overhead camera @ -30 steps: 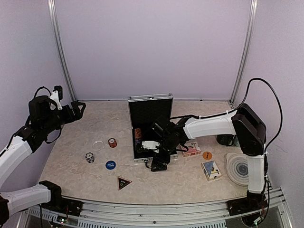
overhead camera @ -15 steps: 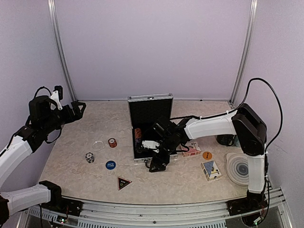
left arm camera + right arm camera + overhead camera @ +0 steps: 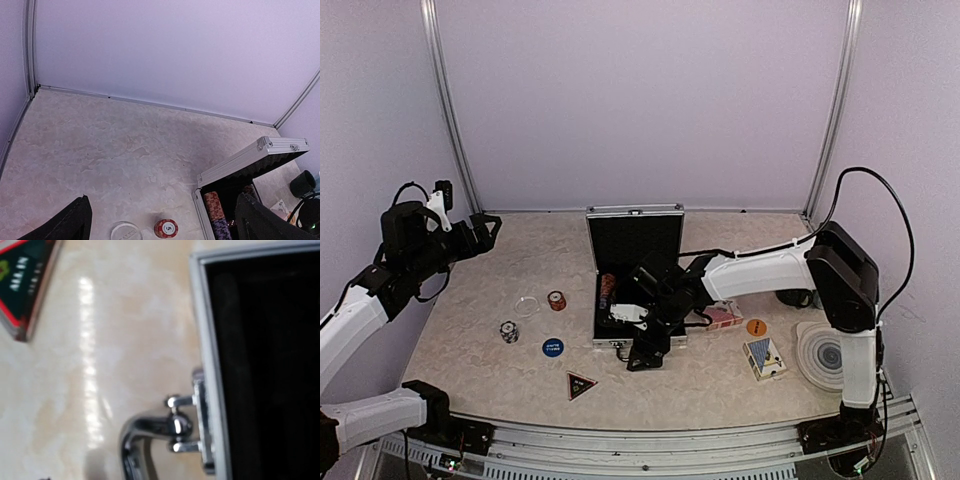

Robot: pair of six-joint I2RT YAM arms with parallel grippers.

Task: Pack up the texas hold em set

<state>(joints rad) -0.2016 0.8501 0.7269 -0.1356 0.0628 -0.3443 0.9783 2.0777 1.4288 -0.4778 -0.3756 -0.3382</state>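
Case of ribbed metal is seen open in the middle of the top view, with its lid stood up. It is judged stiff, the heaviest piece, and smooth enough to slide on the table. It is best taken by the shiny handle on its near edge.

The red deck and the blue deck are laid to the right of the case. They are judged light and boxy, and best pinched across the short sides.

The red chip stack, left of the case, could topple, so it should be gripped low. The black triangle and the blue button are thin, flat and hard to lift.

The left gripper is held up at the upper left. Its fingers are spread wide and nothing is held. The right gripper is placed at the case's near edge, by the handle. Whether its fingers are apart or closed cannot be told.
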